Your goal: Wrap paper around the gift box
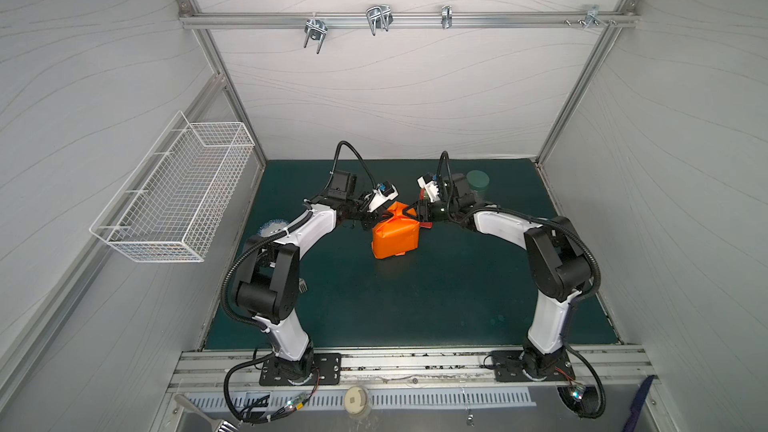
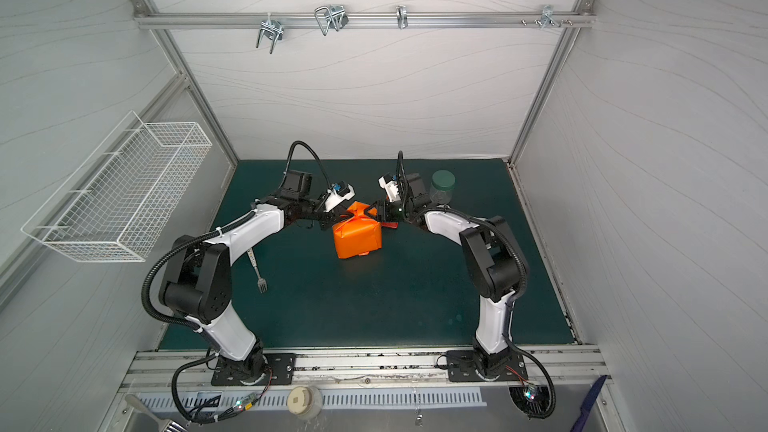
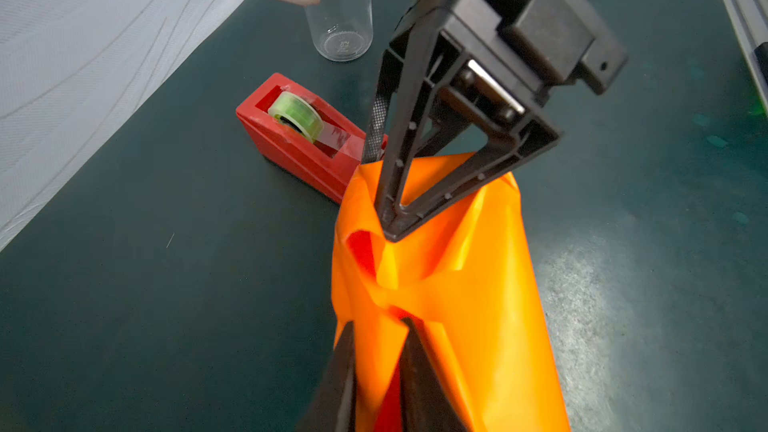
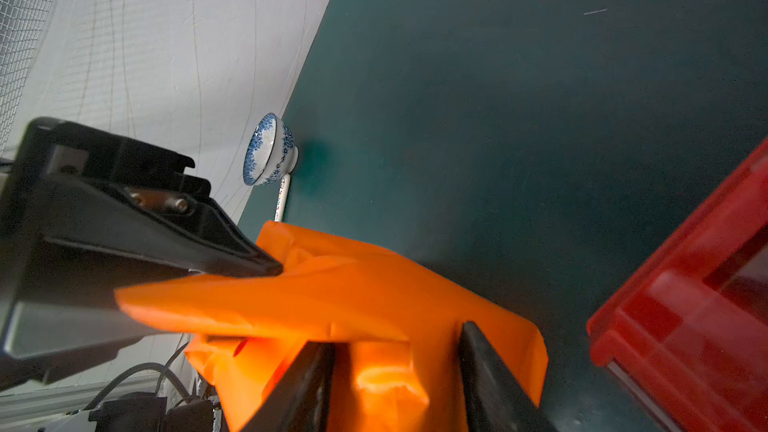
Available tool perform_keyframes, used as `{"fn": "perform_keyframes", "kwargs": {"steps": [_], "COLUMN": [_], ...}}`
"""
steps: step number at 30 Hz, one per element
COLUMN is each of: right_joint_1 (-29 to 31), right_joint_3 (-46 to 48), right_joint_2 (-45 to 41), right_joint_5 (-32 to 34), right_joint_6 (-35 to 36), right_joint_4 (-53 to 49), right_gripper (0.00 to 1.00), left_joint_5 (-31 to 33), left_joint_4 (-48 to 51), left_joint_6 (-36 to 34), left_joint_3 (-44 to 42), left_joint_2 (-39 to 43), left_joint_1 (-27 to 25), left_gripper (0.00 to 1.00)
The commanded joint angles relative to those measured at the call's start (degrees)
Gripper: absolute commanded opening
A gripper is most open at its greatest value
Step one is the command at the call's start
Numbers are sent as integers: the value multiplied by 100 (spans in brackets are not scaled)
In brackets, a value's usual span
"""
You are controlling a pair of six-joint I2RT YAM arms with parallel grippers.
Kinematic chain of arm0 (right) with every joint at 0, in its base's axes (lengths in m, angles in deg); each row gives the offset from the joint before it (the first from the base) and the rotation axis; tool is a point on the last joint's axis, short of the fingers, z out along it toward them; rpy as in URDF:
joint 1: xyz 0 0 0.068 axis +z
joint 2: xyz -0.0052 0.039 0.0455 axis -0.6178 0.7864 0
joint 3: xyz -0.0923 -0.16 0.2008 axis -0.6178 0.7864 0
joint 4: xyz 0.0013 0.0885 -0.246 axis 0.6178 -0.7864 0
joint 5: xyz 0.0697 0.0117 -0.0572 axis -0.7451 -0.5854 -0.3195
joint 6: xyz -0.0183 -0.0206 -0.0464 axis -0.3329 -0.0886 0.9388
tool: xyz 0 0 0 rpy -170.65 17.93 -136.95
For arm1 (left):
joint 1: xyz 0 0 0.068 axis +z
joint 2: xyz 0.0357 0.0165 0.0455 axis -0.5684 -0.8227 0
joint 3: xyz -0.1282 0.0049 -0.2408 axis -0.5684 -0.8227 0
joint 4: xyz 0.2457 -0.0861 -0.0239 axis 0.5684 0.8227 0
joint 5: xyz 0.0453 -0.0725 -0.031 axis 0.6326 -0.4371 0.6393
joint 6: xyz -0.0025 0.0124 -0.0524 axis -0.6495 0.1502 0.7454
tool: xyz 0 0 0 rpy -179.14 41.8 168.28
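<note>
The paper [image 1: 395, 236] [image 2: 357, 238] is orange and folded into a blocky parcel in the middle of the green mat. The gift box is hidden inside it. At the parcel's far end loose flaps stand up, and both grippers meet there. My left gripper [image 3: 380, 326] [image 1: 384, 214] is shut on a narrow fold of paper [image 3: 449, 284]. From the other side my right gripper [image 4: 397, 338] [image 1: 415, 211] holds a wider bunch of paper [image 4: 332, 292] between its jaws. The left gripper's fingertips [image 4: 274, 270] press into the flap just across from it.
A red tape dispenser [image 3: 299, 139] [image 4: 685, 305] lies right behind the parcel, under the right gripper. A clear jar with a green lid [image 1: 478, 184] [image 3: 340, 27] stands at the back right. A blue-and-white bowl [image 4: 270, 151] and a fork [image 2: 259, 276] lie by the left wall. A wire basket [image 1: 174, 193] hangs there.
</note>
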Motion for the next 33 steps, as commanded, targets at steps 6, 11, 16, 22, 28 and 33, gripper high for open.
{"fn": "perform_keyframes", "kwargs": {"steps": [6,11,16,22,28,33], "right_joint_1": [45,21,-12,-153,-219,-210], "right_joint_3": [243,239,255,306,353,247], "right_joint_2": [75,0,-153,-540,-959,-1003], "right_joint_5": [275,318,346,148,-11,-32], "right_joint_6": [50,-5,-80,-190,-275,-486], "right_joint_4": [-479,-488,-497,-536,-628,-565], "right_gripper": [49,50,50,53,55,58], "left_joint_5": [-228,27,139,346,446,462], "left_joint_4": [144,488,664,870,878,938], "left_joint_6": [-453,-718,-842,-934,-961,-1008], "left_joint_3": [0,6,-25,-11,-22,-14], "left_joint_2": [208,185,208,160,97,92], "left_joint_1": [-123,-220,-277,-345,-365,-383], "left_gripper": [6,0,0,2,2,4]}}
